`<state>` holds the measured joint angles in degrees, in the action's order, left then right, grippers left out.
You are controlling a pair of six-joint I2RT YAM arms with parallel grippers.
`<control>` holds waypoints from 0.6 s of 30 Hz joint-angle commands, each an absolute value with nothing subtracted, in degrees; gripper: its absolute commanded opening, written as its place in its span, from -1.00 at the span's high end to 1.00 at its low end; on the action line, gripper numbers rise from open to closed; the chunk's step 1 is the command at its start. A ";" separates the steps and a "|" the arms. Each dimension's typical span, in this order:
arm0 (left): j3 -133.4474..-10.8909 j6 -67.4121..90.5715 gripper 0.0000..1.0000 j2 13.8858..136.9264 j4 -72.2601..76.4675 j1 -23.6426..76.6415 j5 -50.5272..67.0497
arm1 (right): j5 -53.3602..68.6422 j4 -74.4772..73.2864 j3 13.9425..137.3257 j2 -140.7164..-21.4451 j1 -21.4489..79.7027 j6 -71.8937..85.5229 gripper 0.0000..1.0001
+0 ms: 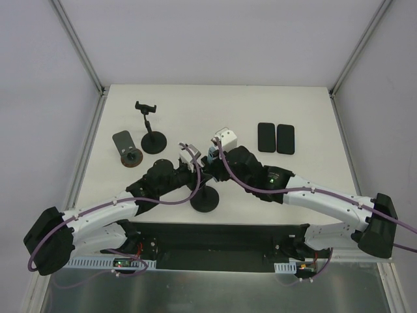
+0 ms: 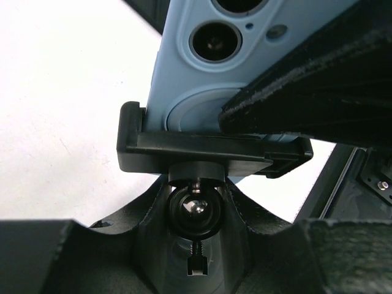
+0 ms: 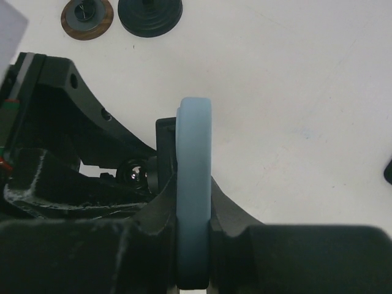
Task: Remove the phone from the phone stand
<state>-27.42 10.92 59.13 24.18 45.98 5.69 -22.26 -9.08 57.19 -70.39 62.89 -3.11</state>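
Observation:
A light blue phone (image 2: 196,67) sits in the black clamp (image 2: 208,150) of the phone stand, whose round base (image 1: 206,199) rests near the table's front middle. My left gripper (image 2: 196,211) is shut on the stand's neck at its shiny ball joint (image 2: 196,207), just under the clamp. My right gripper (image 3: 195,214) is shut on the phone (image 3: 195,159), seen edge-on, with one finger on each face. In the top view both grippers meet over the stand, the left (image 1: 194,171) and the right (image 1: 214,160), and mostly hide the phone.
A second empty phone stand (image 1: 151,127) and a small stand with a grey plate (image 1: 127,149) are at the back left. Two black phones (image 1: 276,137) lie flat at the back right. Their bases show in the right wrist view (image 3: 150,12).

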 commanded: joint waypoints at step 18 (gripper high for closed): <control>-18.55 11.95 1.00 52.73 37.61 56.24 -19.60 | -51.85 -27.87 62.22 -72.33 58.54 1.41 0.99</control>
<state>-20.43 10.90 55.05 34.06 55.59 -10.83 -27.35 -15.38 61.41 -73.14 63.53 6.90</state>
